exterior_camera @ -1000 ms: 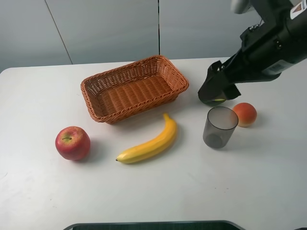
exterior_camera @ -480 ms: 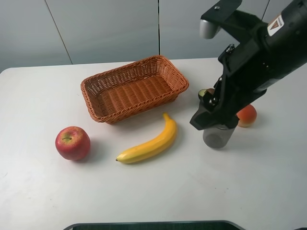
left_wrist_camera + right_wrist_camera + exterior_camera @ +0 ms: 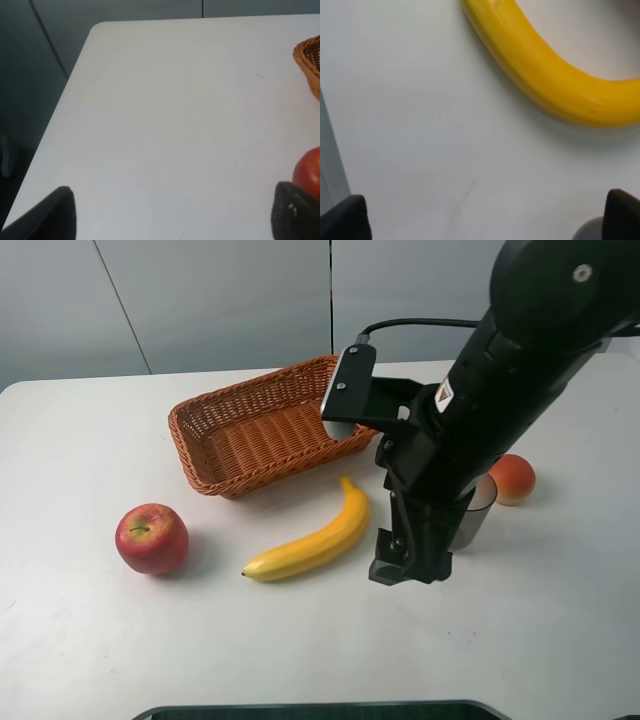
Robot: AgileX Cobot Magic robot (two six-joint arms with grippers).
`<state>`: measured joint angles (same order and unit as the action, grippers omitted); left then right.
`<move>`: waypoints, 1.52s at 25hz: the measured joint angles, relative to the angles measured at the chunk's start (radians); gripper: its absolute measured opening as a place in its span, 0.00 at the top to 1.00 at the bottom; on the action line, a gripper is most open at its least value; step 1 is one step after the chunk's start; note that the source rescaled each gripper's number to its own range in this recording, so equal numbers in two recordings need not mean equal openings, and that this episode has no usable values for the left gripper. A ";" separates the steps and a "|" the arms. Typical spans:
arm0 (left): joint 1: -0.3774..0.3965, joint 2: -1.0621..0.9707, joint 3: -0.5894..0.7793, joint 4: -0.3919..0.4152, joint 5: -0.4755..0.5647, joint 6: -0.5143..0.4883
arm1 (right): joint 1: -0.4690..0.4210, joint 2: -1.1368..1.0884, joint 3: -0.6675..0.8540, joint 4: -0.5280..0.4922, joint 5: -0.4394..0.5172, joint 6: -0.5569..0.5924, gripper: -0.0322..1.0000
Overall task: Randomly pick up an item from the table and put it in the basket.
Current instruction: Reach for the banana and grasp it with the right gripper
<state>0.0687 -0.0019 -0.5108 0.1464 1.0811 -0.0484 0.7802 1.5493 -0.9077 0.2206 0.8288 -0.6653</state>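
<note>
Hovering | right claw [image 3: 410, 572] near banana [image 3: 310, 535], jaws wide, holding nothing; left claw [image 3: 172, 215] likewise wide, empty | basket [image 3: 255, 386] bare; grasp, lift, drop all to do

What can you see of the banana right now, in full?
The banana is long, curved, smooth and bright yellow, with a dark tip at its lower left end; its other end points toward the basket. It lies flat on the white table, just in front of the basket and apart from it. The right pincer hangs open on its right, not touching it. Nothing else touches it.
</note>
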 joint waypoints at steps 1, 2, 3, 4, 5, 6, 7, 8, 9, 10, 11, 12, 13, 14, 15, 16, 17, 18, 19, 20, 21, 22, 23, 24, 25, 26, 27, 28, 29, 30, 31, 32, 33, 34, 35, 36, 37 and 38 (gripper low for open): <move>0.000 0.000 0.000 0.000 0.000 0.000 | 0.000 0.022 -0.016 0.000 -0.002 0.000 0.00; 0.000 0.000 0.000 0.000 0.000 0.000 | 0.000 0.048 -0.034 0.000 -0.002 -0.002 0.00; 0.000 0.000 0.000 0.000 0.000 0.000 | 0.000 0.073 -0.051 0.000 -0.004 -0.010 0.00; 0.000 0.000 0.000 0.000 0.000 0.000 | 0.001 0.098 -0.070 0.000 -0.006 -0.019 0.00; 0.000 0.000 0.000 0.000 0.000 0.000 | 0.002 0.118 -0.087 0.000 -0.009 -0.032 0.00; 0.000 0.000 0.000 0.000 0.000 0.000 | 0.003 0.139 -0.099 0.000 -0.014 -0.044 0.00; 0.000 0.000 0.000 0.000 0.000 0.000 | 0.005 0.160 -0.111 0.000 -0.022 -0.061 0.00; 0.000 0.000 0.000 0.000 0.000 0.000 | 0.008 0.176 -0.116 0.000 -0.030 -0.080 0.00; 0.000 0.000 0.000 0.000 0.000 0.000 | 0.009 0.194 -0.123 0.000 -0.041 -0.099 0.00; 0.000 0.000 0.000 0.000 0.000 0.000 | 0.014 0.211 -0.125 0.000 -0.052 -0.125 0.00; 0.000 0.000 0.000 0.000 0.000 0.000 | 0.020 0.226 -0.130 -0.002 -0.062 -0.152 0.00; 0.000 0.000 0.000 0.000 0.000 0.000 | 0.025 0.238 -0.134 -0.002 -0.073 -0.174 0.00; 0.000 0.000 0.000 0.000 0.000 0.000 | 0.029 0.251 -0.136 -0.002 -0.089 -0.190 0.00; 0.000 0.000 0.000 0.000 0.000 0.000 | 0.037 0.263 -0.142 -0.002 -0.100 -0.208 0.00; 0.000 0.000 0.000 0.000 0.000 0.000 | 0.041 0.274 -0.150 -0.002 -0.108 -0.224 0.00; 0.000 0.000 0.000 0.000 0.000 0.000 | 0.043 0.286 -0.159 -0.002 -0.115 -0.237 0.00; 0.000 0.000 0.000 0.000 0.000 0.000 | 0.045 0.297 -0.165 -0.002 -0.125 -0.251 0.00; 0.000 0.000 0.000 0.000 0.000 0.002 | 0.045 0.309 -0.167 0.000 -0.137 -0.264 0.00; 0.000 0.000 0.000 0.000 0.000 0.002 | 0.045 0.318 -0.167 0.000 -0.147 -0.276 0.00; 0.000 0.000 0.000 0.000 0.000 0.002 | 0.045 0.331 -0.169 0.000 -0.154 -0.288 0.00; 0.000 0.000 0.000 0.000 0.000 0.002 | 0.045 0.344 -0.171 0.000 -0.158 -0.301 0.00; 0.000 0.000 0.000 0.000 0.000 0.002 | 0.045 0.357 -0.171 0.000 -0.162 -0.313 0.00; 0.000 0.000 0.000 0.000 0.000 0.002 | 0.045 0.368 -0.171 0.000 -0.168 -0.320 0.00; 0.000 0.000 0.000 0.000 0.000 0.002 | 0.045 0.379 -0.171 0.000 -0.179 -0.322 0.00; 0.000 0.000 0.000 0.000 0.000 0.002 | 0.045 0.392 -0.171 0.000 -0.191 -0.326 0.00; 0.000 0.000 0.000 0.000 0.000 0.002 | 0.045 0.400 -0.171 0.000 -0.203 -0.327 0.00; 0.000 0.000 0.000 0.000 0.000 0.002 | 0.045 0.408 -0.171 0.000 -0.212 -0.329 0.00; 0.000 0.000 0.000 0.000 0.000 0.002 | 0.045 0.414 -0.171 0.000 -0.224 -0.334 0.00; 0.000 0.000 0.000 0.000 0.000 0.002 | 0.045 0.419 -0.171 0.000 -0.234 -0.343 0.00; 0.000 0.000 0.000 0.000 0.000 0.002 | 0.045 0.421 -0.171 0.000 -0.239 -0.352 0.00; 0.000 0.000 0.000 0.000 0.000 0.002 | 0.045 0.428 -0.173 0.000 -0.244 -0.360 0.00; 0.000 0.000 0.000 0.000 0.000 0.002 | 0.045 0.435 -0.175 0.000 -0.253 -0.369 0.00; 0.000 0.000 0.000 0.000 0.000 0.002 | 0.045 0.439 -0.175 0.000 -0.258 -0.372 0.00; 0.000 0.000 0.000 0.000 0.000 0.002 | 0.045 0.446 -0.175 0.000 -0.262 -0.377 0.00; 0.000 0.000 0.000 0.000 0.000 0.002 | 0.045 0.450 -0.175 0.000 -0.266 -0.381 0.00; 0.000 0.000 0.000 0.000 0.000 0.002 | 0.045 0.457 -0.175 -0.002 -0.268 -0.383 0.00; 0.000 0.000 0.000 0.000 0.000 0.002 | 0.045 0.459 -0.175 -0.007 -0.268 -0.386 0.00; 0.000 0.000 0.000 0.000 0.000 0.002 | 0.045 0.467 -0.175 -0.014 -0.270 -0.387 0.00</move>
<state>0.0687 -0.0019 -0.5108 0.1464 1.0811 -0.0465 0.8257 2.0160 -1.0829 0.2069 0.5587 -1.0528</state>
